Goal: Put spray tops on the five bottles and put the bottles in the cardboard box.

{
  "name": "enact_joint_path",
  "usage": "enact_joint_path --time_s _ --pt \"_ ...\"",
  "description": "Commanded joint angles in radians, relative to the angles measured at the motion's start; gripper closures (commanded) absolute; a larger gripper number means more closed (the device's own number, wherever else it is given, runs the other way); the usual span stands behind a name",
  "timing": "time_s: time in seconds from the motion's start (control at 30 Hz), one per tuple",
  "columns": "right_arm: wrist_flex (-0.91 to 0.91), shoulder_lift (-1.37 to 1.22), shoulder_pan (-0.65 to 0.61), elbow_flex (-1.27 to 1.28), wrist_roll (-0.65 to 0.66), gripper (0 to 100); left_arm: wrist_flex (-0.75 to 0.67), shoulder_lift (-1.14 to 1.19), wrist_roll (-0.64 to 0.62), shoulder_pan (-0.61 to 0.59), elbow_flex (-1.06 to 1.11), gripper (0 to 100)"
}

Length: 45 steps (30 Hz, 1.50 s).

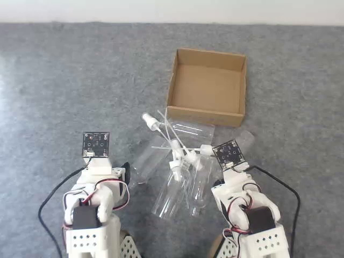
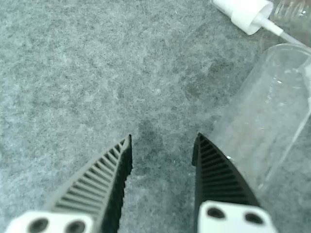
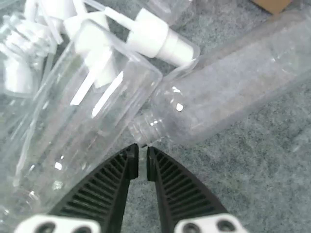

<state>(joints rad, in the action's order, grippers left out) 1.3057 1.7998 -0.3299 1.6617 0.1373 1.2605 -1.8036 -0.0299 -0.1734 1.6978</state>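
Clear bottles lie tumbled between the arms, just near of the empty cardboard box, white spray tops strewn over them (whether any is screwed on, I cannot tell). The left gripper hangs fingers wide over bare grey carpet beside the leftmost bottle, seemingly placed to take it. The right gripper, its fingers nearly together and holding nothing, points at an uncapped bottle's threaded neck; a pale wall edges the far side.
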Motion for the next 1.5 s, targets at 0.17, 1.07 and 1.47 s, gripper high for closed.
enact_joint_path --time_s 0.17,1.07,1.47 --pt "0.004 0.016 -0.004 0.021 0.005 99.0 0.002 -0.018 0.009 0.002 -0.018 81" --pt "0.001 0.016 0.308 -0.081 0.0 99.1 -0.075 -0.018 0.133 0.02 -0.131 98" --pt "0.001 0.016 0.371 -0.238 0.008 99.1 -0.075 -0.018 0.138 0.02 -0.124 98"
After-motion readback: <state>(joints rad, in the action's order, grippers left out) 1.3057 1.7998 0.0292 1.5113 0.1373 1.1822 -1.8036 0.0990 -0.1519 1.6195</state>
